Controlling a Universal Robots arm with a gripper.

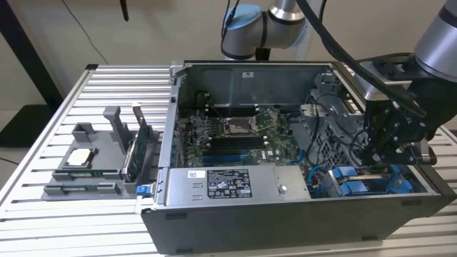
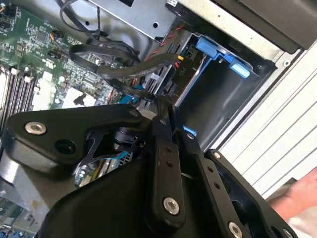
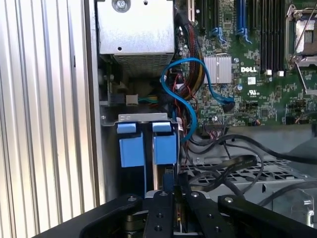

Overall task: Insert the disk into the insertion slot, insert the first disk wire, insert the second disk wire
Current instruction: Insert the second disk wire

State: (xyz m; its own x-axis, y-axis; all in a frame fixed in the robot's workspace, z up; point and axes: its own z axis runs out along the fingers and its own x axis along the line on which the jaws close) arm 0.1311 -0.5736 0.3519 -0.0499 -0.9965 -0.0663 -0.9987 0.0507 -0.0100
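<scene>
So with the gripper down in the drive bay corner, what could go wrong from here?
The gripper sits low by the blue carriers, with black cables draped close beside it; a move could snag one. The blue data cable loops just above the insertion slot and could get pinched. The case wall is near, so a sideways shift might bump it.

A printed label (image 1: 228, 183), part white and part black, is carried on the grey power-supply box (image 1: 286, 184) in the exterior view, but its lines cannot be made out. In the first wrist view, white lettering (image 3: 249, 70) is printed on the green motherboard (image 3: 257, 94) beside the silver heatsink (image 3: 218, 69). Fine white markings are scattered over the circuit board (image 2: 44, 44) in the second wrist view, and none of them can be made out.
</scene>
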